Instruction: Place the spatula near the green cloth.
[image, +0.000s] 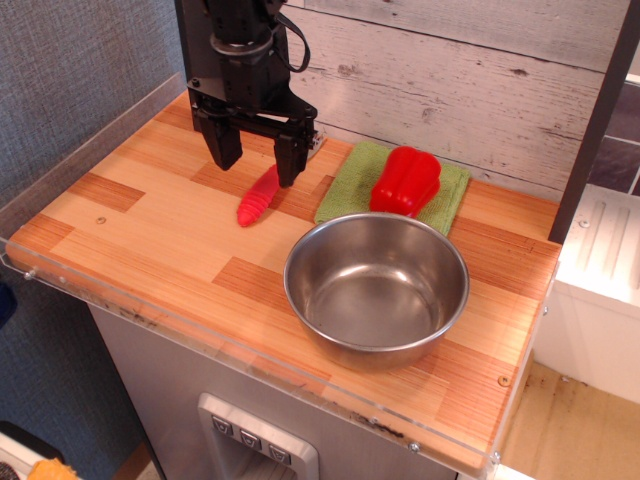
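The spatula (258, 197) lies flat on the wooden counter, just left of the green cloth (350, 185). Its ribbed red handle points toward the front left. Its grey head is mostly hidden behind my gripper's right finger. My gripper (256, 158) hangs open and empty above the spatula. One finger stands on each side of the handle's far end, and neither holds it. The cloth lies at the back of the counter against the wall.
A chunky red toy pepper (405, 180) sits on the green cloth. A large steel bowl (340, 245) stands in front of the cloth at the middle right. A clear raised rim (90, 135) runs along the counter's left and front edges. The wooden wall is close behind.
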